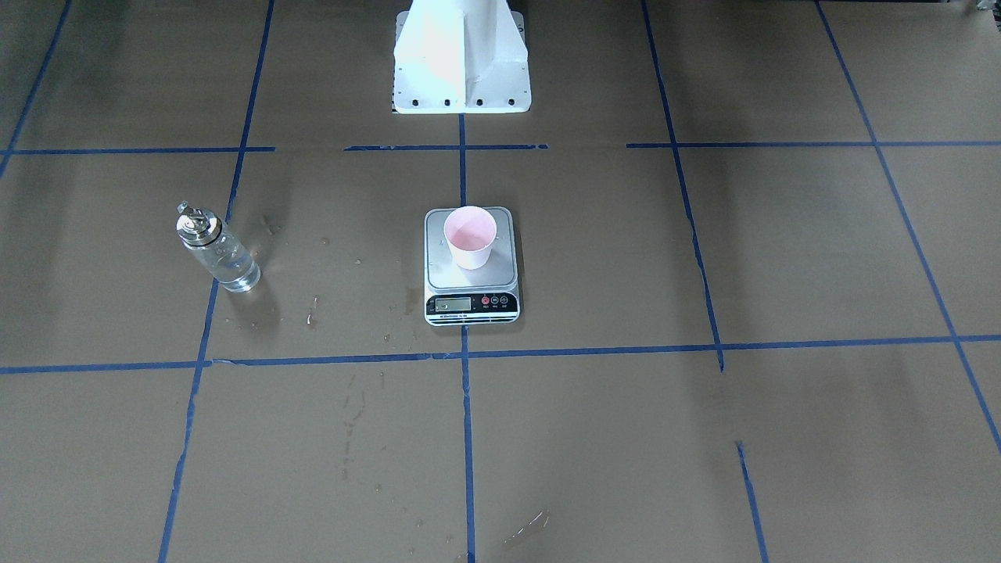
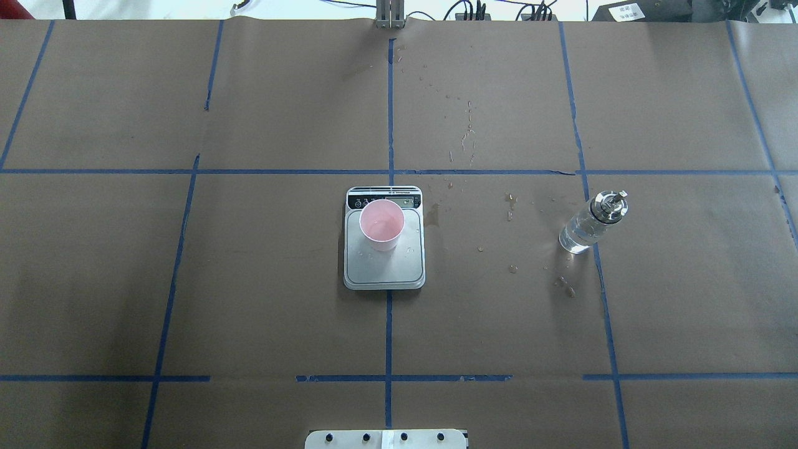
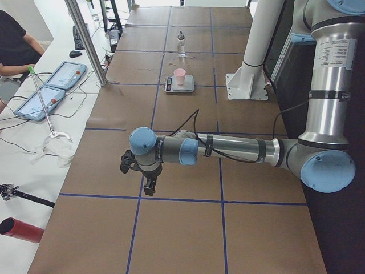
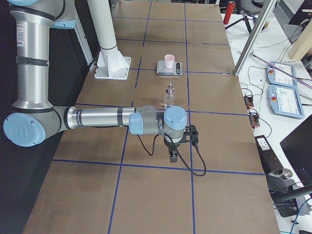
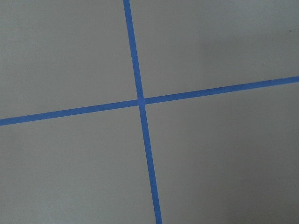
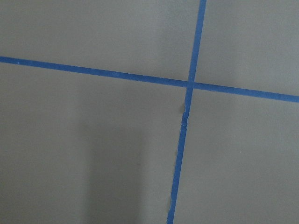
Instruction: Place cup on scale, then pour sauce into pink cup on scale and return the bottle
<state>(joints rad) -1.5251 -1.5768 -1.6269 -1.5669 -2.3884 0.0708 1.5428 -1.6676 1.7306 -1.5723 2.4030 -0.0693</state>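
Note:
The pink cup (image 1: 470,236) stands upright on the silver scale (image 1: 500,274) at the table's middle; both also show in the overhead view, cup (image 2: 381,224) on scale (image 2: 386,271). The clear glass bottle (image 2: 589,223) with its silver pourer cap stands upright on the robot's right, well apart from the scale, with clear sauce (image 1: 235,270) in it. My left gripper (image 3: 149,185) shows only in the exterior left view and my right gripper (image 4: 173,157) only in the exterior right view. Both hang over bare table, far from the scale. I cannot tell whether they are open or shut.
Wet spots and stains (image 2: 511,199) mark the brown paper between scale and bottle. The white robot base (image 1: 461,62) stands behind the scale. A side bench with tablets (image 3: 57,85) and a person runs along the table's far edge.

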